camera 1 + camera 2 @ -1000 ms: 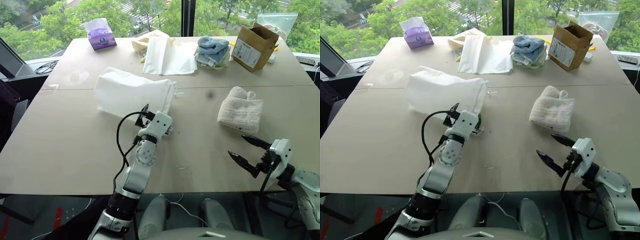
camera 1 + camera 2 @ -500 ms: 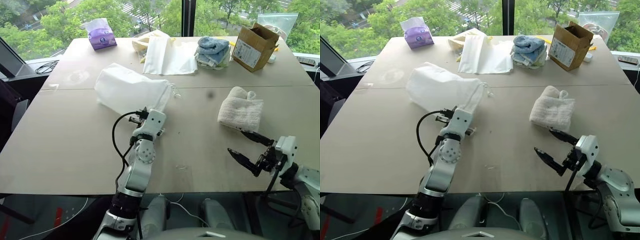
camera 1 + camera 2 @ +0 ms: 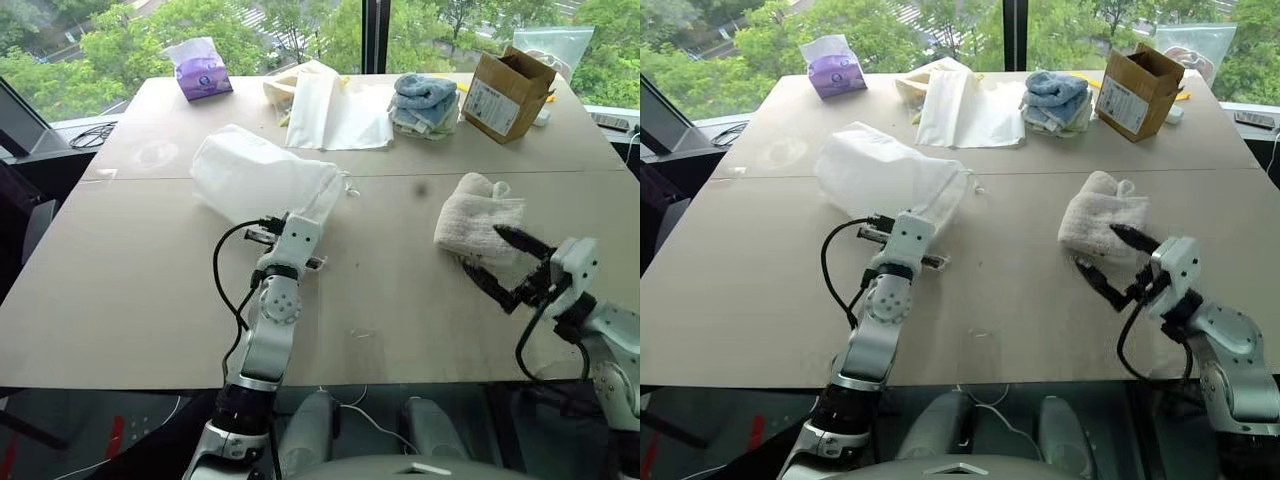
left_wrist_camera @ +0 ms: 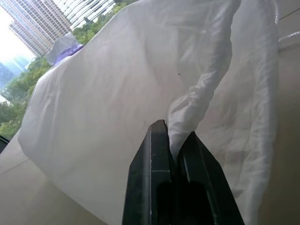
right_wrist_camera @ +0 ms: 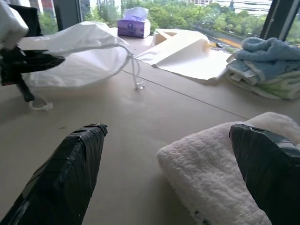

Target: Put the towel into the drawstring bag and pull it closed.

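On the tan table (image 3: 120, 300), left gripper (image 4: 174, 140) is pinched tight on the mouth edge of the thin white drawstring bag (image 3: 260, 180); right gripper (image 3: 497, 258), fingers spread wide, hovers at the folded cream terry towel (image 3: 480, 218).

Towel (image 3: 480, 222): we see a cream-white fluffy terry cloth, folded thick, lying flat on the right half of the table.
Drawstring bag (image 3: 262, 182): we see a thin white sack lying on its side left of centre, puffed, mouth turned toward the towel, a pinch of its rim lifted, cords (image 5: 135, 75) trailing onto the tabletop.
Spacing: we find the two well apart.
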